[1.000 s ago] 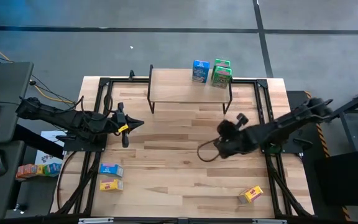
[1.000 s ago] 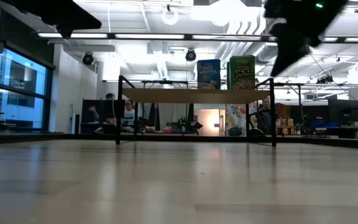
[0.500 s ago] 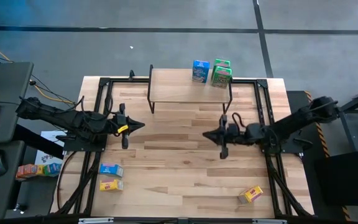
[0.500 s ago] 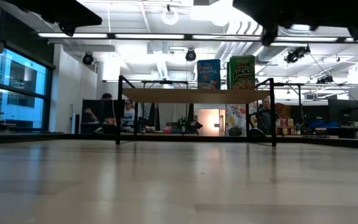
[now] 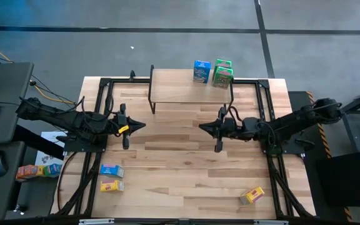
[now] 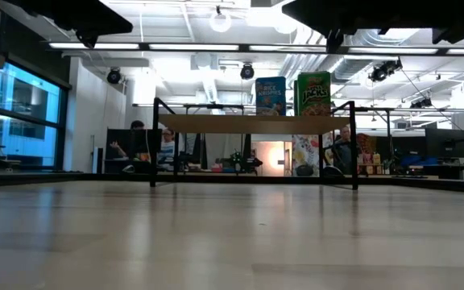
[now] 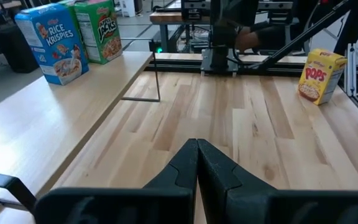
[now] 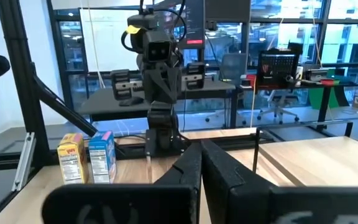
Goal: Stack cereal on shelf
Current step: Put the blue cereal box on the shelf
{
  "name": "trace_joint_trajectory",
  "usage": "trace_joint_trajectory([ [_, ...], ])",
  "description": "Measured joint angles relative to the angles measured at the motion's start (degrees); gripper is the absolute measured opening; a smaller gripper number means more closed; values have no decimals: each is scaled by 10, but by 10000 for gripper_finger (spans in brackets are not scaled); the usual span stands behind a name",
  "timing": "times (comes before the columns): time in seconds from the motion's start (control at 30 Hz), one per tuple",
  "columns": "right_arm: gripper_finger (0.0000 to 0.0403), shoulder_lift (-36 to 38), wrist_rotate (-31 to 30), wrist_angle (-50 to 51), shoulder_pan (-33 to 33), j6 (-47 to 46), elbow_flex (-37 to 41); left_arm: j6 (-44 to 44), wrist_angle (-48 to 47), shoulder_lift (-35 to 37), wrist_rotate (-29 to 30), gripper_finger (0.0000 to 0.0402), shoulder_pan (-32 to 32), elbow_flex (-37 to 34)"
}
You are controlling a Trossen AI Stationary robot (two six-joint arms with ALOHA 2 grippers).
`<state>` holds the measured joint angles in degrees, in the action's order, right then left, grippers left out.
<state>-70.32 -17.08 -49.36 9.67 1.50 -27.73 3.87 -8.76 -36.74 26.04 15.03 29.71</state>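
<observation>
The shelf (image 5: pixel 180 86) stands at the table's far middle. A blue cereal box (image 5: pixel 201 71) and a green one (image 5: pixel 222 75) stand upright on its right end; both show in the low view (image 6: pixel 271 95) (image 6: pixel 313 93). A blue box (image 5: pixel 110 170) and a yellow box (image 5: pixel 111 185) lie on the table near left. Another yellow box (image 5: pixel 252 195) lies near right. My left gripper (image 5: pixel 141 125) is shut and empty, in front of the shelf's left end. My right gripper (image 5: pixel 202 127) is shut and empty, in front of the shelf's right end, facing the left one.
Black frame rails (image 5: pixel 102 119) run along the table's left and right sides. Bare planks lie between the two grippers and toward the near edge. Several more small boxes (image 5: pixel 33 170) lie off the table at the left. People sit in the room behind the shelf (image 6: pixel 139 145).
My right gripper has gone toward the table's left edge and a little toward the shelf. It has tipped up from a downward slant to level and now points at the left gripper. Its fingers stay shut. The boxes have not moved.
</observation>
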Motion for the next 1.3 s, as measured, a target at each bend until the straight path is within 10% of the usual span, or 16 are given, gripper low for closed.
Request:
trace_joint_trajectory([
  [0.6,0,0,-5,-1,0,-15,0,48,-1,-24,-2,8,0,0],
  [1.3,0,0,-23,-2,0,-11,-1,95,-39,-24,-75,236,0,3],
])
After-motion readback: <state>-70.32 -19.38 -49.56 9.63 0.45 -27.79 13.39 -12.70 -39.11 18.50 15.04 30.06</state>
